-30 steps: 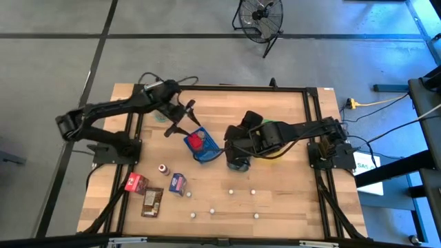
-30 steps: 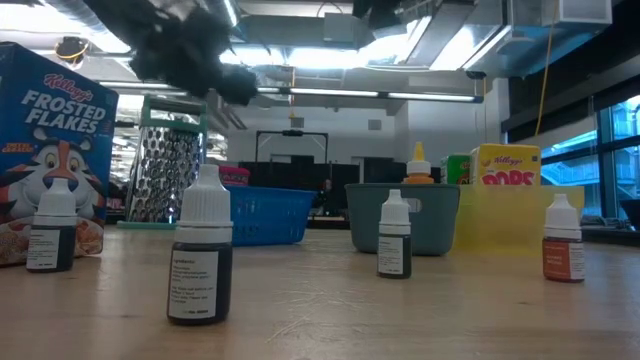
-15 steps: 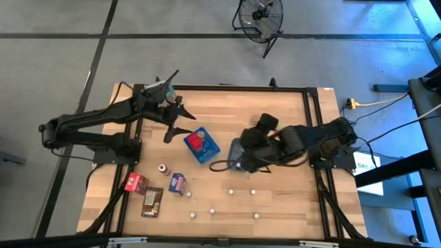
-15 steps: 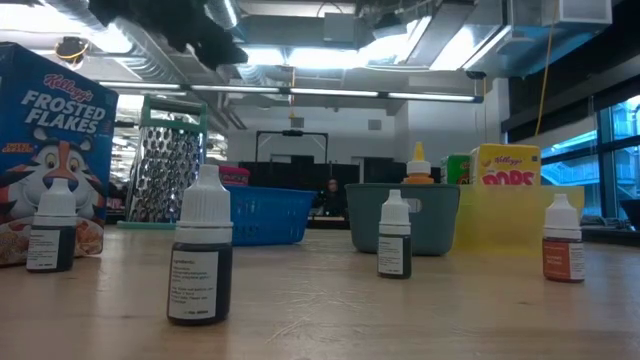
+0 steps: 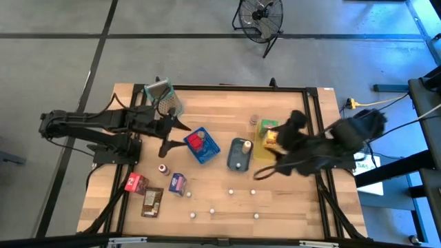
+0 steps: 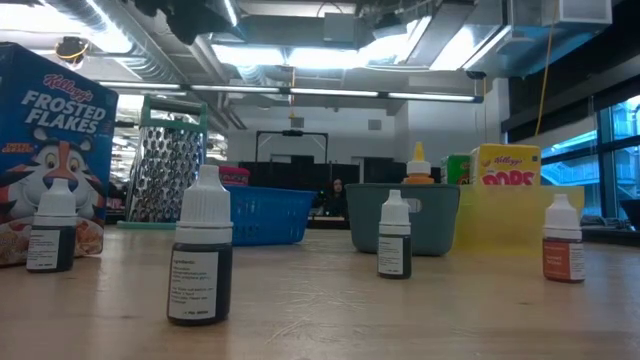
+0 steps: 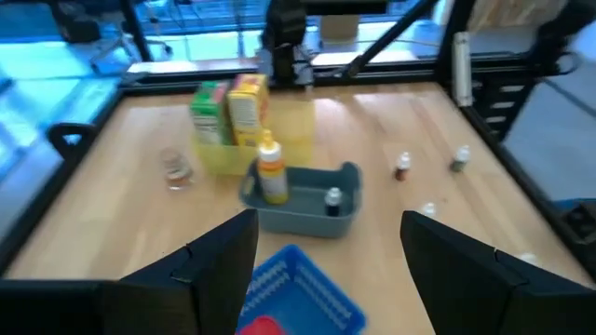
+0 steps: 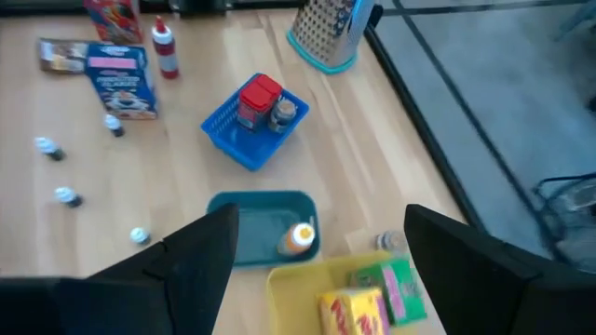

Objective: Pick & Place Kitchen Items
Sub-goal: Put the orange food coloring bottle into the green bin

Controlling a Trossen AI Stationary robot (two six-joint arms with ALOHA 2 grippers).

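Two boxes: Frosted Flakes (image 6: pixel 50 150), Pops (image 6: pixel 508 165).

Perforated metal grater (image 5: pixel 162 96), wooden table (image 5: pixel 275 200)

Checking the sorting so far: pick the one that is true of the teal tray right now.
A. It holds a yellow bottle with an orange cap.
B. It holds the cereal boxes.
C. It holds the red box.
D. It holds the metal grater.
A: the teal tray holds the yellow bottle, while the red box sits in the blue basket and the grater stands on the table.
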